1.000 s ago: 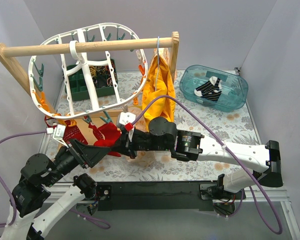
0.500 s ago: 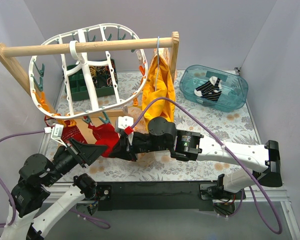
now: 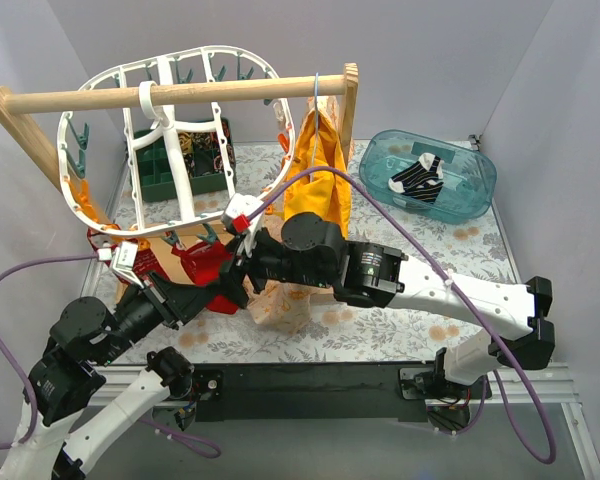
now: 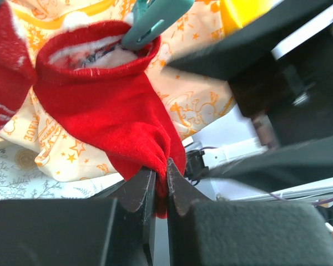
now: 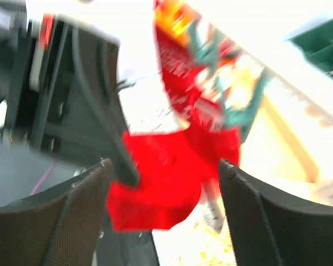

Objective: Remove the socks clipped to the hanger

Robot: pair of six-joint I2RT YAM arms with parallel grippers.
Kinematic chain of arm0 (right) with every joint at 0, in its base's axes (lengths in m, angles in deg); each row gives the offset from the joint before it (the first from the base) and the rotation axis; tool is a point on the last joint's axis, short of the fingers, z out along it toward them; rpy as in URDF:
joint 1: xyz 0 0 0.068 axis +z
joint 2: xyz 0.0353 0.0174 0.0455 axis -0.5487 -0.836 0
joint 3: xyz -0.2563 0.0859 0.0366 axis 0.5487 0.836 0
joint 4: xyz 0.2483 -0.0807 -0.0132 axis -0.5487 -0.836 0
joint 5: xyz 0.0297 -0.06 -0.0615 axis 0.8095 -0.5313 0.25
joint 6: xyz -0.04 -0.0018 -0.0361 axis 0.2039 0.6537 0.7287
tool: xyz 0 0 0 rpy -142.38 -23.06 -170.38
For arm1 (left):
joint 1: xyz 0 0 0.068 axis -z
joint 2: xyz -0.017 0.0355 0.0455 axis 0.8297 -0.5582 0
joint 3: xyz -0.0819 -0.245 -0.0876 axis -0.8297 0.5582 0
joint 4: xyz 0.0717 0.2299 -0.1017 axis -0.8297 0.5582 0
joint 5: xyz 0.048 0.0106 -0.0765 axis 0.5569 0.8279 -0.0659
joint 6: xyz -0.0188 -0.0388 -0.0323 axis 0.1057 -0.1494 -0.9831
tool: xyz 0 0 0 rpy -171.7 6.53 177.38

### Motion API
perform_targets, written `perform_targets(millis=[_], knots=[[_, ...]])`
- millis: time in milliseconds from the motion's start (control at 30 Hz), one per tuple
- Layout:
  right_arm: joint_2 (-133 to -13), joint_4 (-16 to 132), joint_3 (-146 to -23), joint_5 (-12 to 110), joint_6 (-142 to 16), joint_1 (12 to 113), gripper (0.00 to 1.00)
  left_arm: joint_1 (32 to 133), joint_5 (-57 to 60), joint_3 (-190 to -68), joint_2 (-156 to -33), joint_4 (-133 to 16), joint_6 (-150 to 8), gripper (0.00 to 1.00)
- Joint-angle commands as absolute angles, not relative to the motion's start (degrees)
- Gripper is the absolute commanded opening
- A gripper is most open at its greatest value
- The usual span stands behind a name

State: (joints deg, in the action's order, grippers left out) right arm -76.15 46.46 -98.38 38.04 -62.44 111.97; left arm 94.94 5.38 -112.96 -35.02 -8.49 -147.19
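Two arms meet beneath the large white plastic oval drying frame (image 3: pixel 68 172), which hangs by its hook from a wooden rail (image 3: pixel 230 90), at about 10 o'clock in the top view.

A small bright red soft sock (image 4: pixel 108 105) hangs at the frame's 6 o'clock edge. A teal peg (image 4: pixel 155 19) is clipped on its white-lined cuff.

Left gripper (image 4: pixel 161 191): jaws all but closed, with the red sock's lower end pinched between the fingers (image 4: pixel 134 191).

Right gripper (image 5: pixel 165 163): fingers (image 5: pixel 83 210) spread wide. The view is blurred; red cloth shows beyond the gap, and contact cannot be made out.

A second red sock (image 3: pixel 150 265) is at 9 o'clock of the first.

A black-and-white patterned sock (image 3: pixel 417 177) lies in a clear teal plastic tub (image 3: pixel 477 190) at 2 o'clock.

A yellow garment (image 3: pixel 320 165) hangs on the rail at 12 o'clock.

A pale orange-printed cloth (image 4: pixel 188 105) shows behind the pinched sock.
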Motion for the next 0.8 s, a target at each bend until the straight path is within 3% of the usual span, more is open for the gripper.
perform_targets(millis=[0, 267, 667, 767], knots=[[-78.16, 43.9, -105.74, 29.67, -62.46, 111.68, 0.84, 95.1, 3.79, -113.44, -37.31, -8.33, -145.36, 0.0], [-84.75, 43.37, -114.53, 24.4, -62.46, 111.68, 0.86, 95.1, 2.21, -114.4, -37.22, -7.98, -145.27, 0.0], [-87.84, 43.11, -118.49, 17.98, -62.64, 111.68, 0.72, 95.1, 1.59, -115.02, -36.87, -7.72, -145.28, 0.0], [-87.92, 43.55, -118.58, 18.15, -62.64, 111.68, 0.65, 95.1, 1.77, -114.76, -37.05, -7.72, -145.45, 0.0]])
